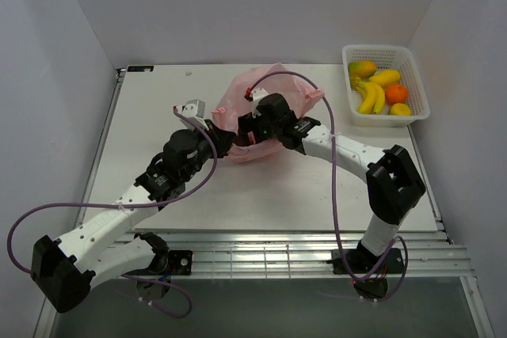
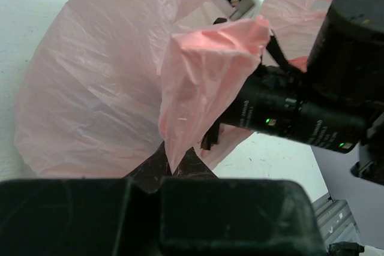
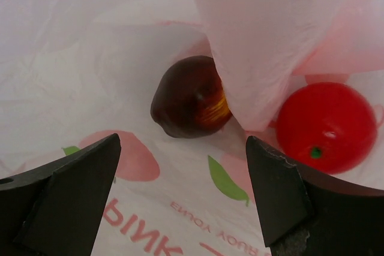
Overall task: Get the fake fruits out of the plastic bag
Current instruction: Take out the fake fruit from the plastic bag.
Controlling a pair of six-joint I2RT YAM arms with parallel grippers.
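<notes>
Left arm (image 1: pixel 119 211): white link shells, black joint housings, black block at elbow. Right arm (image 1: pixel 348 152): same scheme. Purple cable (image 1: pixel 333 180) along each arm (thin, glossy), running up behind gripper. Right gripper fingers (image 3: pixel 66 190): matte black wedges, one edge chipped grey. Right wrist motor (image 2: pixel 300 121) behind gripper: black cylinder, green lights, small white print. Left gripper (image 2: pixel 174 171): black, blocky body, dark tapered tips.

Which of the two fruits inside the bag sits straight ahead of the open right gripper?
The dark purple fruit, centred ahead of the right gripper; the red fruit lies off to one side, beyond a fold of the bag.
</notes>
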